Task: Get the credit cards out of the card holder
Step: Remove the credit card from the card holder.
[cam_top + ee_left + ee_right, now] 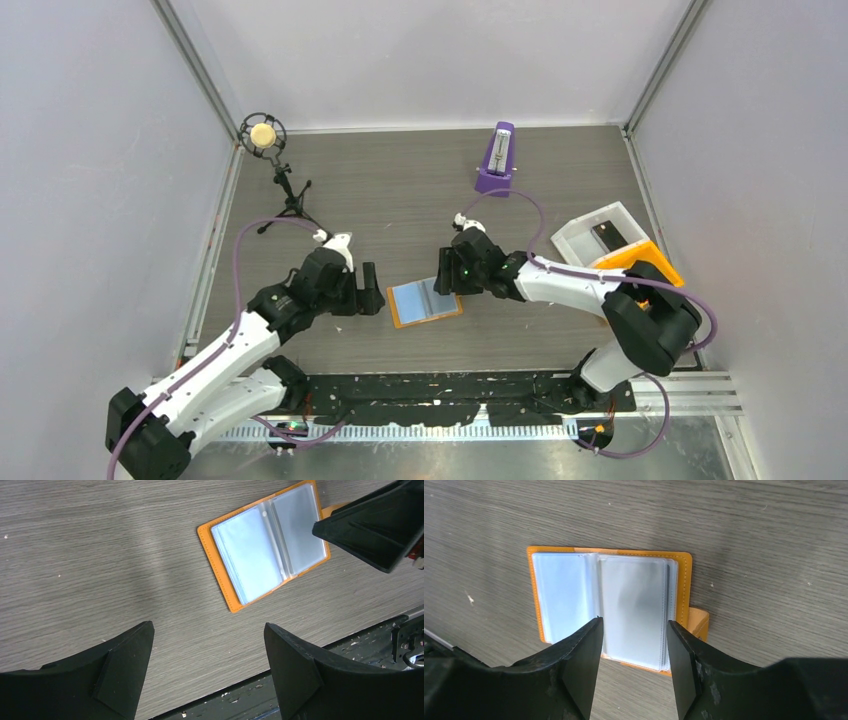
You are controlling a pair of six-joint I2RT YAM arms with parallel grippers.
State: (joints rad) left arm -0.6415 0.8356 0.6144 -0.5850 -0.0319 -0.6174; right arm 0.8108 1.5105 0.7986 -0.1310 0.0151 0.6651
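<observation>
Left arm: reaches forward and low from its base. The left pincer (372,290) (207,627) stands wide and holds nothing. It is just left of the small flat orange folding card holder (425,302) (265,545) (624,595) and does not touch it.

Right arm: bent back across from the right, wrist turned down. The right pincer (445,275) (634,625) is over the holder's right-hand edge. Its jaws are part-way apart, standing either side of the right-hand page in the wrist view, with nothing clamped between them. Contact with the holder cannot be confirmed.

Card holder: lies open and flat on the grey wood-grain worktop (400,200), between the two pincers, clear plastic sleeves facing up. The left sleeve looks plain light blue and the right sleeve plain pale grey. No cards can be seen in the pockets.

Other containers: a white rectangular bin (575,240) stands at the right with a flat dark item (610,235) in it. The item's identity is not legible. An orange plastic bin (640,258) touches the white bin and is largely covered by the right arm, so its contents are not visible.

Also present: a purple metronome (497,158) at the rear and a small microphone on a tripod (263,135) at rear left.

The lower edge of the holder is cut off by the fingers in the right wrist view.
</observation>
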